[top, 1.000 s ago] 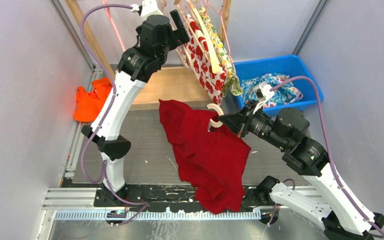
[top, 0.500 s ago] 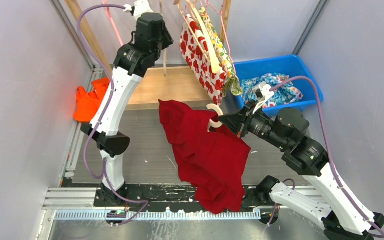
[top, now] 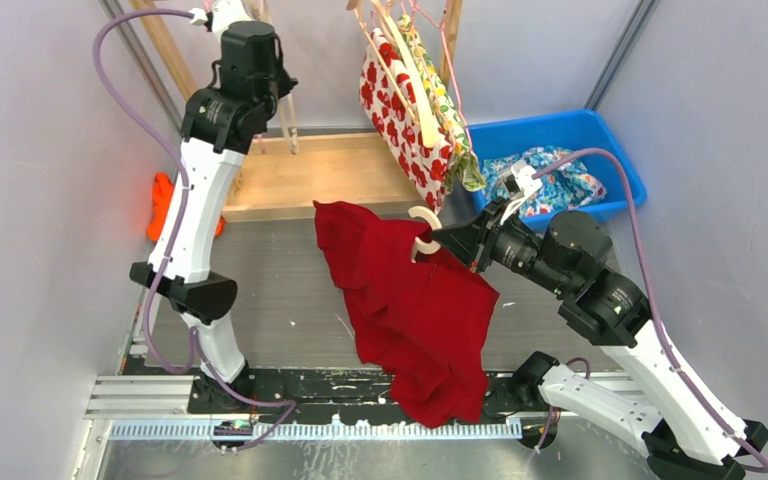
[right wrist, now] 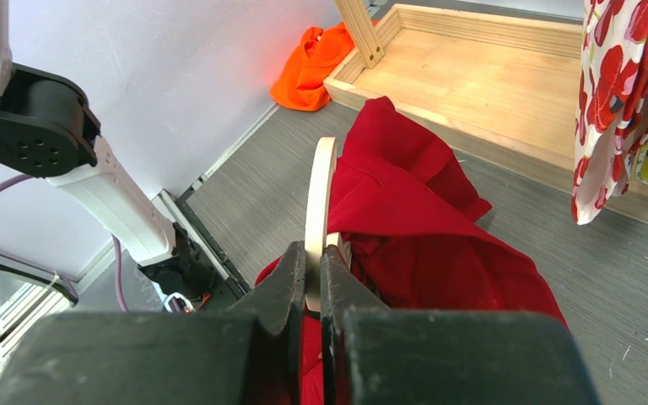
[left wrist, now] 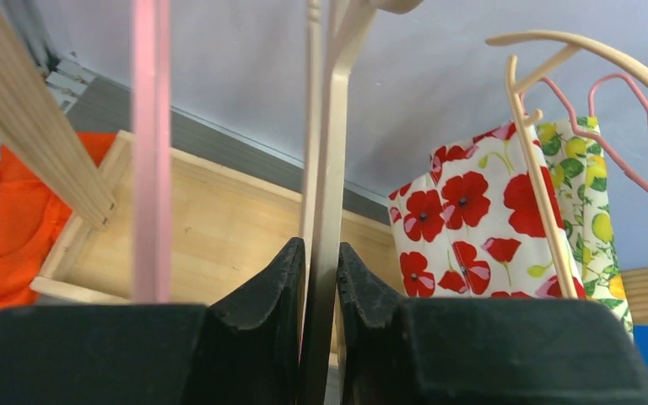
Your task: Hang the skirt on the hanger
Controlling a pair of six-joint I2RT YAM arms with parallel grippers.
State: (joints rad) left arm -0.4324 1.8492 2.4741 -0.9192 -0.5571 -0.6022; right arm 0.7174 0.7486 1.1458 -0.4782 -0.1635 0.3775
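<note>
The red skirt (top: 410,310) hangs in folds from a cream hanger (top: 422,220) above the grey floor. My right gripper (top: 447,240) is shut on that hanger's hook. In the right wrist view the hanger (right wrist: 319,194) rises from between the closed fingers of the gripper (right wrist: 313,266), with the skirt (right wrist: 439,245) bunched just behind it. My left gripper (top: 278,100) is up at the rack's left side. In the left wrist view it (left wrist: 321,257) is shut on a second cream hanger (left wrist: 331,152) that hangs from the rack.
Flowered garments (top: 410,100) hang on hangers from the wooden rack, above its wooden base (top: 330,170). A pink hanger (left wrist: 152,152) hangs left of the gripped one. A blue bin (top: 600,135) of patterned clothes stands at the right. An orange cloth (top: 163,195) lies by the left wall.
My left arm has swung left, away from the flowered garments, and its jaws have closed on a cream hanger. The right arm with the skirt has shifted slightly left.
</note>
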